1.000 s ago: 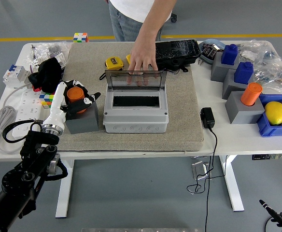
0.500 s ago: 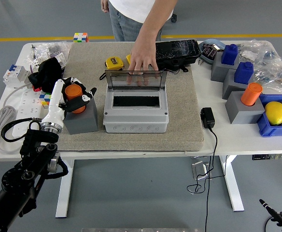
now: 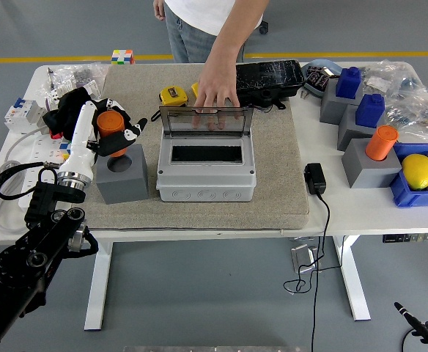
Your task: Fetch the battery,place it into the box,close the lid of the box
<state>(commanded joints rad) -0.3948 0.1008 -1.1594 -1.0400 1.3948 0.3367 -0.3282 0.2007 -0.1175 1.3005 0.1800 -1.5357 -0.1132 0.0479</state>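
My left hand point(image 3: 117, 130) is shut on the orange battery point(image 3: 111, 126) and holds it just above the grey holder block point(image 3: 122, 174), whose round hole shows empty. The grey box point(image 3: 206, 166) stands on the beige mat to the right of the block. Its clear lid point(image 3: 206, 119) stands open at the back, and a person's hand point(image 3: 216, 89) rests on the lid's top edge. The inside of the box looks dark. My right hand is in view at the bottom right, over the floor.
Grey blocks with blue batteries point(image 3: 359, 94) and an orange one point(image 3: 380, 143) stand at the right, by a blue bin with a yellow lemon point(image 3: 418, 170). A black adapter point(image 3: 315, 178) and cable lie right of the mat. A power strip point(image 3: 31, 158) and clutter lie left.
My left hand has lifted the orange battery up out of the grey block's hole and a little to the back. The person's hand has stayed on the lid.
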